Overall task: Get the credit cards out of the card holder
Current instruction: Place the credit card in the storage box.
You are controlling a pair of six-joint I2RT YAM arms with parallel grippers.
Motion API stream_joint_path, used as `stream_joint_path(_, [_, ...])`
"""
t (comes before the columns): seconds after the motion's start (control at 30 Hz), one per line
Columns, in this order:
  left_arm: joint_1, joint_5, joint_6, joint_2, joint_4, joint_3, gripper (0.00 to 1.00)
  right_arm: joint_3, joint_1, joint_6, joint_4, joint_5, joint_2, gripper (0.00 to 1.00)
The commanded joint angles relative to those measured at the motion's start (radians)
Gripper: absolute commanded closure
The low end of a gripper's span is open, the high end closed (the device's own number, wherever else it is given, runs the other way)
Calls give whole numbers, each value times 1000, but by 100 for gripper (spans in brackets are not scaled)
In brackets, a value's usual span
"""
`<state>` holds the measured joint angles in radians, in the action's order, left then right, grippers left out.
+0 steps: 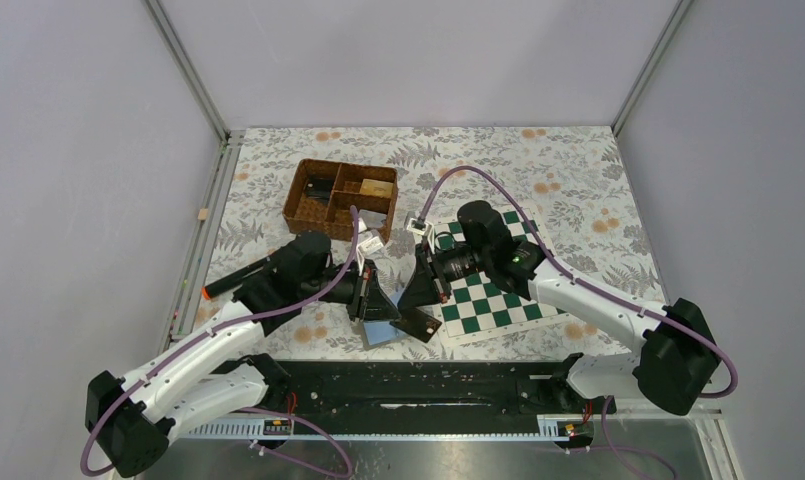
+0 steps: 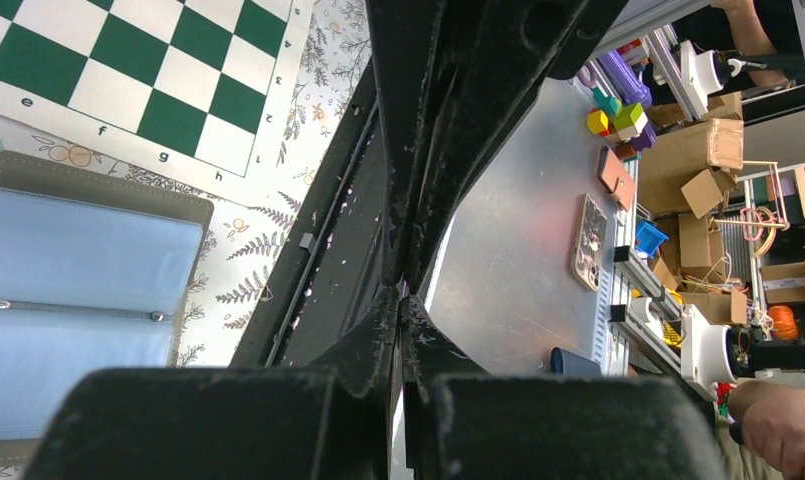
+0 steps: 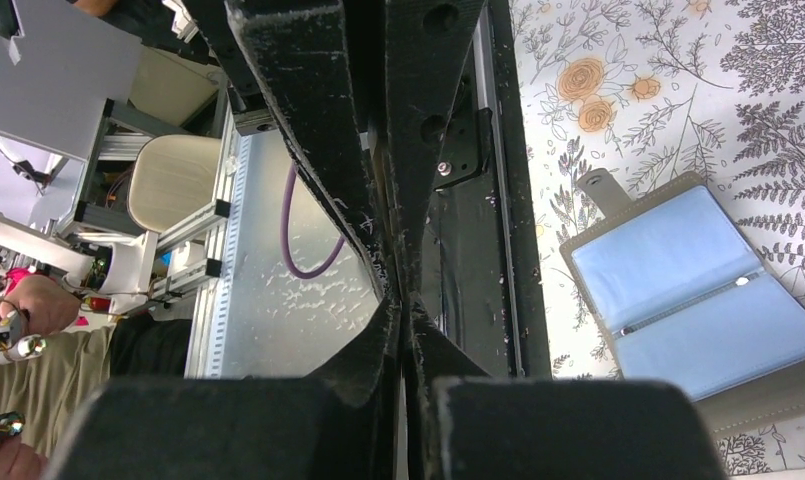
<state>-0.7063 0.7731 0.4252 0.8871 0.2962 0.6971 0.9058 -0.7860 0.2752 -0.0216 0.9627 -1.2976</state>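
My left tool and right tool are each pressed together; what the dark flat piece at their tips is, and whether they pinch it, is unclear. The card holder lies open, blue side up, just beside the chessboard. It seems light, floppy and slick; I'd pinch a card's edge.

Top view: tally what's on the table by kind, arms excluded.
card holder: 1
wicker basket: 1
chessboard mat: 1
marker: 1
Total: 4
The dark flat piece beside the holder is unclear and not counted.
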Motion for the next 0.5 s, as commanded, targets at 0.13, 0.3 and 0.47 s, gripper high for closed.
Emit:
stream_joint_path(0.13, [49,-71,4,-13,-9,17,81,4,10,64,-63,19,10,100])
stream_joint_path(0.3, [189,-157,156,-108,-112,-33,50,-45,64,367,-274,-297,25,100])
stream_joint_path(0.47, [249,-207,342,-224,-362,-174,40,-174,82,738,-637,-530,31,100])
